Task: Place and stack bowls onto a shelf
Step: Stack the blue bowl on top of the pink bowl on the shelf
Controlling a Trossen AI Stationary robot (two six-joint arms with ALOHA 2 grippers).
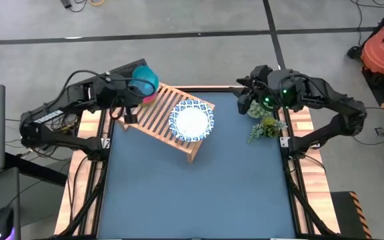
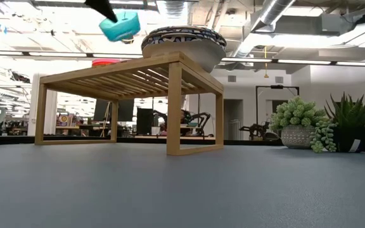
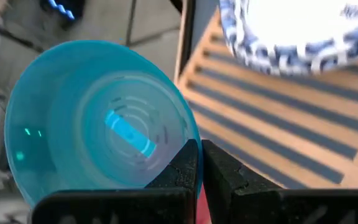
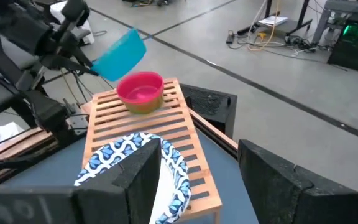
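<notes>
My left gripper is shut on a teal bowl, held in the air over the far-left corner of the wooden slatted shelf. Just below the teal bowl, a magenta bowl sits on the slats, stacked on another small bowl. A stack of white bowls with blue patterned rims rests on the shelf's right part. My right gripper is open and waits beyond the shelf's right end, touching nothing. The other small bowls are hidden. My left gripper pinches the teal bowl's wall at the rim, one finger inside the bowl and the other outside. It comes from the table's left side. The bowl is lifted clear and tilted, its opening turned toward the gripper.
A small green plant stands by the table's right edge under my right arm; two potted plants show in the low view. The blue table top nearer than the shelf is bare.
</notes>
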